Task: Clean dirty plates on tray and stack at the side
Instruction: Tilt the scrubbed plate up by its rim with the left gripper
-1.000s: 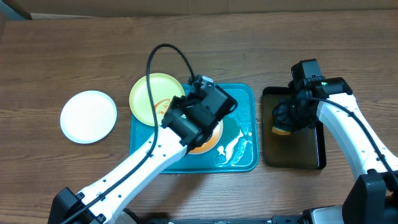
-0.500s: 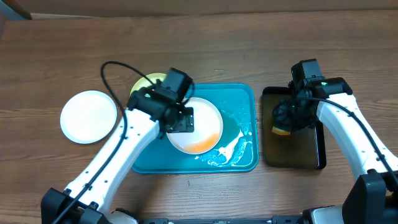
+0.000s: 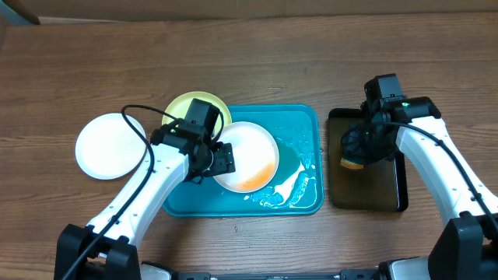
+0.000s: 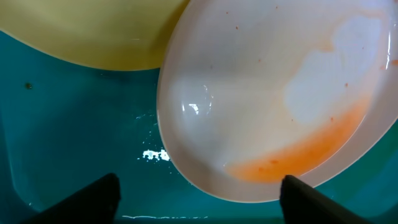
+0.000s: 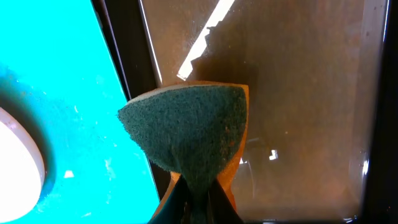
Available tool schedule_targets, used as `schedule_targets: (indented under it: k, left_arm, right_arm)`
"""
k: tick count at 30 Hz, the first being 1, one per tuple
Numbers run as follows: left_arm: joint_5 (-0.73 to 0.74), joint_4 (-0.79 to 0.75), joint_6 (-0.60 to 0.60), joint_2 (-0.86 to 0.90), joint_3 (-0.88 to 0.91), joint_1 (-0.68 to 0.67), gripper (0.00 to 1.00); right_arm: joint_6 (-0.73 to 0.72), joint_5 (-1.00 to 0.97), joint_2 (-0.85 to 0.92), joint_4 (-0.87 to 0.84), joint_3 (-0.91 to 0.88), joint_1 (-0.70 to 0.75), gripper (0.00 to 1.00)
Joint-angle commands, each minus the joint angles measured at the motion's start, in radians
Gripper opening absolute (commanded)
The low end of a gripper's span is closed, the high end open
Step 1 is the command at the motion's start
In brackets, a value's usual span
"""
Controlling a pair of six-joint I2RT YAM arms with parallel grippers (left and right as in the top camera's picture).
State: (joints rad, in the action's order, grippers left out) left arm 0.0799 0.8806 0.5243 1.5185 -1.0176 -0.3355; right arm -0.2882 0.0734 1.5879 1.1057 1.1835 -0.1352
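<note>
Matt brown wood grain across the desk [image 3: 249, 54]. Smooth, glossy teal plastic on the tray [image 4: 74, 143], wet-looking with bright glints; same smooth sheen on the smeared plate [image 4: 249, 81] and the yellow plate [image 4: 93, 37]. Rough, fibrous green scouring face over orange foam on the sponge [image 5: 186, 130], and mirror-glossy finish on the black tray [image 5: 298, 93].

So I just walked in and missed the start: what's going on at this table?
A two-armed robot is washing up plates. The left tool is open just above the edge of a white plate smeared with orange sauce, which sits on the wet teal tray. The right tool grips a green sponge over the black tray. A yellow-green plate overlaps the teal tray's back left corner, and a clean white plate sits on the table to the left.
</note>
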Motion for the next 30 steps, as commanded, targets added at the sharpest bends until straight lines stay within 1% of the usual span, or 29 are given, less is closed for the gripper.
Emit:
schedule_targets:
  k: [1,2,8,13,15,17,21,25,30]
  left_arm:
    - [0.021,-0.059,0.008,-0.013,0.056,0.004,0.77]
    - [0.017,-0.077,0.008,-0.013,0.072,0.004,0.76]
    - [0.009,-0.178,0.027,-0.013,0.161,0.004,0.76]
    - [0.009,-0.245,0.038,-0.013,0.204,0.004,0.75]
    - [0.003,-0.261,0.038,-0.013,0.211,0.004,0.69]
    - [-0.005,-0.267,0.040,-0.013,0.213,0.004,0.59]
    - [-0.008,-0.273,0.041,-0.004,0.213,0.004,0.47]
    - [-0.010,-0.272,0.041,0.009,0.214,0.003,0.43]
    - [-0.014,-0.276,0.040,0.026,0.214,0.003,0.27]
  right_arm:
    - [-0.003,-0.005,-0.011,0.000,0.014,0.001,0.04]
    - [-0.003,-0.005,-0.011,0.000,0.014,0.001,0.04]
    - [-0.003,-0.005,-0.011,0.001,0.014,0.001,0.04]
    - [-0.003,-0.005,-0.011,0.001,0.014,0.001,0.04]
    - [-0.003,-0.005,-0.011,0.001,0.014,0.001,0.04]
    - [-0.003,-0.005,-0.011,0.001,0.014,0.001,0.04]
    - [-0.003,-0.005,-0.011,0.001,0.014,0.001,0.04]
    - [-0.003,-0.004,-0.011,0.001,0.014,0.001,0.04]
    - [-0.003,-0.004,-0.011,0.001,0.014,0.001,0.04]
